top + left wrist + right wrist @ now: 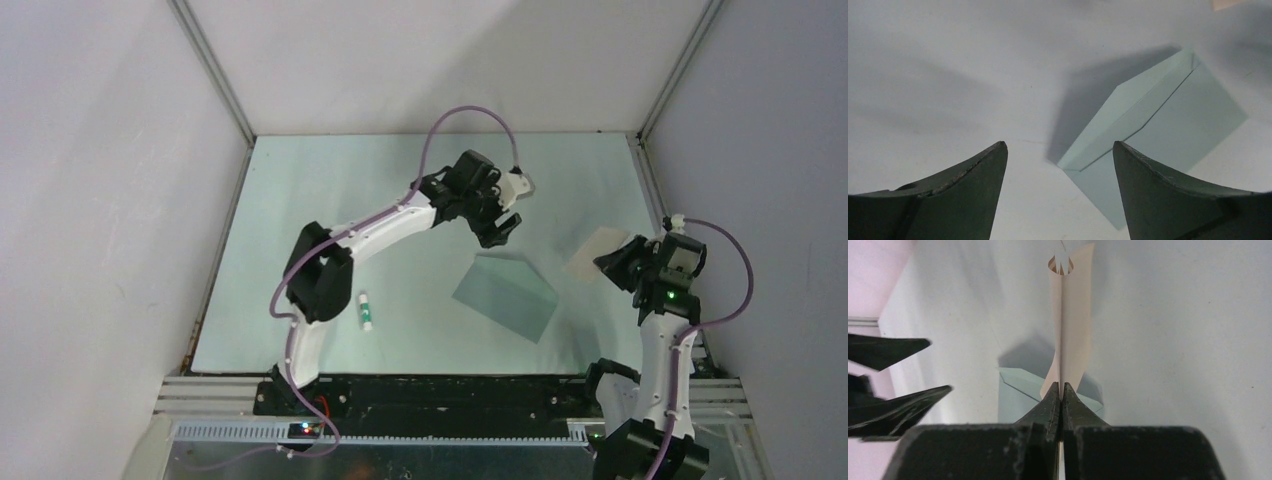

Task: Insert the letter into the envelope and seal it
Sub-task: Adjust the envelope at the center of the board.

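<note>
**Now: right claw pinches the letter, left claw hangs open over the envelope**

Here the right gripper point(1062, 392) is clamped tight on one edge of the letter point(1070, 330), its two dark fingers pressed together with the paper between them. The tan sheet juts out from the tips, edge-on to the wrist camera, and its far end curls into a loose loop. From above, the sheet sits off the table at the right side, just right of the envelope point(505, 295) and apart from it.

The left gripper point(1059, 145) stands wide apart and holds nothing. Its two dark fingertips point(993, 165) frame bare tabletop and one near corner of the envelope. In the overhead view this claw hovers beyond the envelope, toward the back of the table point(330, 200).

The envelope lies flat near the middle of the pale green surface, turned at an angle. Its flap edge faces the left claw and looks slightly raised, throwing a dark shadow beside it.

Well to the left, close to the left arm's base, lies a small white stick with a green cap point(365, 312).
</note>
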